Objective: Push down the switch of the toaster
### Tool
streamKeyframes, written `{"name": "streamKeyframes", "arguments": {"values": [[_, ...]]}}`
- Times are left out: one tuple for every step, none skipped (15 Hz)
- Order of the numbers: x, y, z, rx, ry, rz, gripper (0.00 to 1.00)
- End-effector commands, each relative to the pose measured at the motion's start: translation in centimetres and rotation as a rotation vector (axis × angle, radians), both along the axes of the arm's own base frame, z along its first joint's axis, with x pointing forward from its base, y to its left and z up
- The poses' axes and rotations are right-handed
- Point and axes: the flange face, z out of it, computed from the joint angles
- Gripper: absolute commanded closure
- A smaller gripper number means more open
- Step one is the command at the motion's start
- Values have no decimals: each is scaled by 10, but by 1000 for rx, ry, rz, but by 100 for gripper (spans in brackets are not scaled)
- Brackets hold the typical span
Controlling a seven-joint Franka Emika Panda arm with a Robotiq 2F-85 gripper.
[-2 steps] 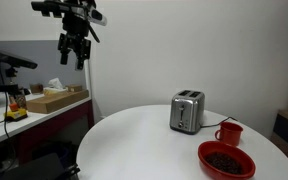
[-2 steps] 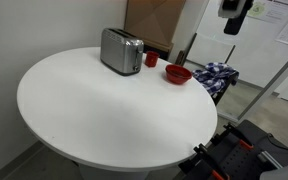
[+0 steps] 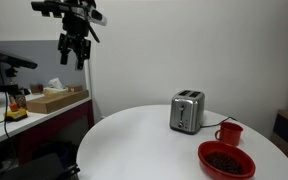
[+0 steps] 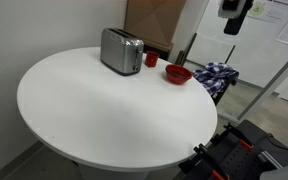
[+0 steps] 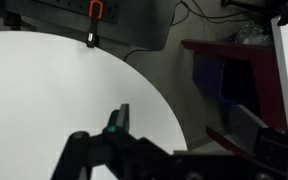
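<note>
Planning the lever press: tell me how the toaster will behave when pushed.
The toaster looks rigid and metal-bodied, so it probably won't flex. It stands upright on a smooth white table; an angled push may slide it. A straight-down press likely keeps it planted.

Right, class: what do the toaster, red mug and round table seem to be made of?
Boxy silver toaster: likely metal, from its grey sheen. Small red mug: ceramic or plastic, too small to tell. Round white table: smooth matte laminate, perhaps; even, unreflective top.
</note>
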Motion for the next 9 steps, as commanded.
{"name": "streamKeyframes", "arguments": {"values": [[0,0,0,0,1,0,0],[0,0,0,-1,0,1,0],[10,-7,2,-21,-14,30,0],[24,-17,5,-25,-18,41,0],[38,-25,4,-22,-10,44,0],[53,-32,2,-18,-1,-7,0],[66,-38,-1,-28,3,-48,0],[77,-44,0,-35,-9,-97,0],[89,-53,2,-39,-20,-135,0]]}}
